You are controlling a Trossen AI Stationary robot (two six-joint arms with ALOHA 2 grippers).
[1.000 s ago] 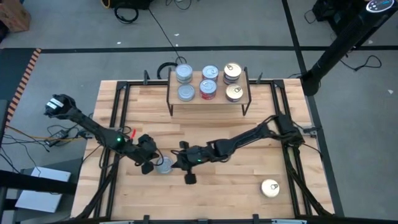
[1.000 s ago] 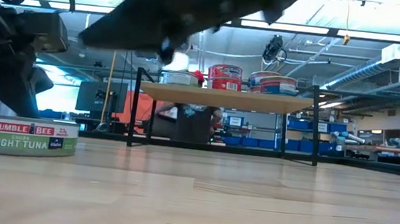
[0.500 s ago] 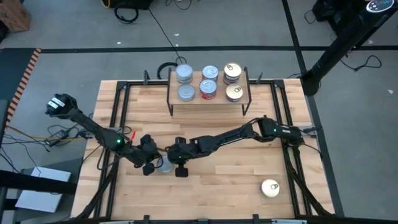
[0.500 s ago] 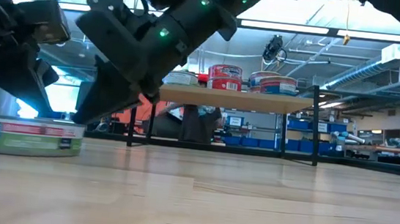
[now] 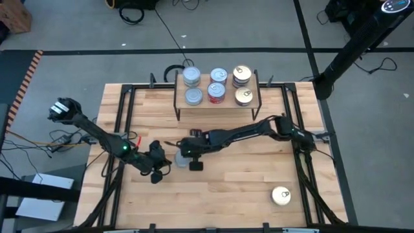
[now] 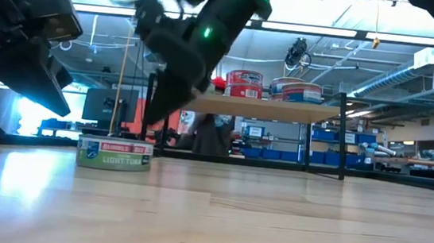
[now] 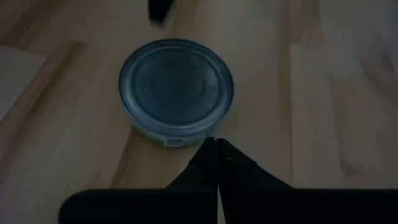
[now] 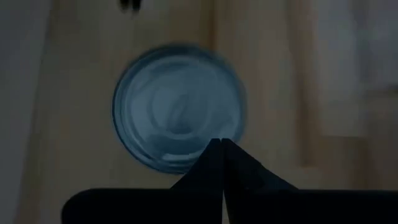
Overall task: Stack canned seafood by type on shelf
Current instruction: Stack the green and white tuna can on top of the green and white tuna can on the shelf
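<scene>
A silver-blue tuna tin sits flat on the table between both grippers; the left gripper and right gripper each have fingers pressed together, holding nothing. More tins top the shelf

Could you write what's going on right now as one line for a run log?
left pincer: shut, beside tuna tin | right pincer: shut, over same tin | tin: on table, unheld | shelf: six tins visible
</scene>
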